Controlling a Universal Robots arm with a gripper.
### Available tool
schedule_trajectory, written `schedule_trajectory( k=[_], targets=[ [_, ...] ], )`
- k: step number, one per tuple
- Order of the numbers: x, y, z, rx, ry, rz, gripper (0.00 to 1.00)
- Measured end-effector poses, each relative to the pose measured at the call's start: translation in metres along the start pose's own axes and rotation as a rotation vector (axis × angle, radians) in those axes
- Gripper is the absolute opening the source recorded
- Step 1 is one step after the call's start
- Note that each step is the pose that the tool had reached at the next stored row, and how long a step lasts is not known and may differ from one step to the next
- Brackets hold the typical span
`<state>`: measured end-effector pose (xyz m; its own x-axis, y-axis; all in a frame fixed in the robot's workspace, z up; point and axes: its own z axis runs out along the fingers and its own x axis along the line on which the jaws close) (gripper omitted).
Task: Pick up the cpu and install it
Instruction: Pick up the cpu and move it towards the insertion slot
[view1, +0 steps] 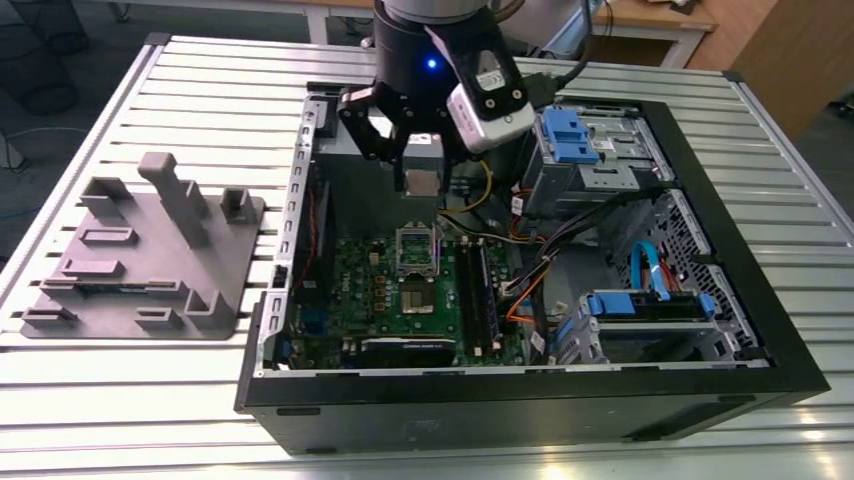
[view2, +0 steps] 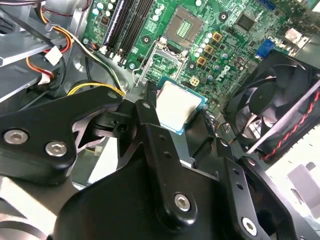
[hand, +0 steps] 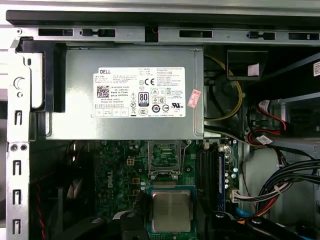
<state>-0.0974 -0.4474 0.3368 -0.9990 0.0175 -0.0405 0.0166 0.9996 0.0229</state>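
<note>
Exterior view: the arm's black gripper (view1: 420, 178) hangs over an open black desktop computer case (view1: 534, 400) that lies on a slatted silver metal table (view1: 200, 90). Its fingers are clamped on the small, flat, square cpu (view1: 420, 183) with a pale silver-grey metal top. The cpu is held in the air inside the case's outline, above the green motherboard (view1: 380, 300) and clear of it. Below on the board, the rectangular silver metal socket frame (view1: 418, 250) is swung open. On the table at the exterior view's left of the case, well apart from the chip, sits a large grey plastic tray with upright posts (view1: 147, 260).

In the second wrist view the cpu (view2: 176, 106) turns its metal top toward the camera and is pinched at opposite edges between the black fingers (view2: 149, 112). The board's bare square socket (view2: 186, 27) lies beyond it, and a black case fan (view2: 272, 100) stands near.

In the first wrist view the cpu (hand: 171, 210) sits level at the fingertips. The raised socket frame (hand: 165, 157) and a grey metal power supply box (hand: 125, 60) lie past it.
</note>
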Motion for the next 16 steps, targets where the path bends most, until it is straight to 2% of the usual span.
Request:
schedule_trajectory(
  k=[7,10,12,16],
  targets=[
    [0.0005,-0.0011,0.0121,-0.0002,-0.0001,0.000,0.47],
    [0.0005,-0.0011,0.0125,0.0001,0.0000,0.000,0.47],
    [0.0007,-0.0012,0.0173,0.0000,0.0000,0.000,0.47],
    [0.0007,-0.0012,0.0174,0.0000,0.0000,0.000,0.47]
  ],
)
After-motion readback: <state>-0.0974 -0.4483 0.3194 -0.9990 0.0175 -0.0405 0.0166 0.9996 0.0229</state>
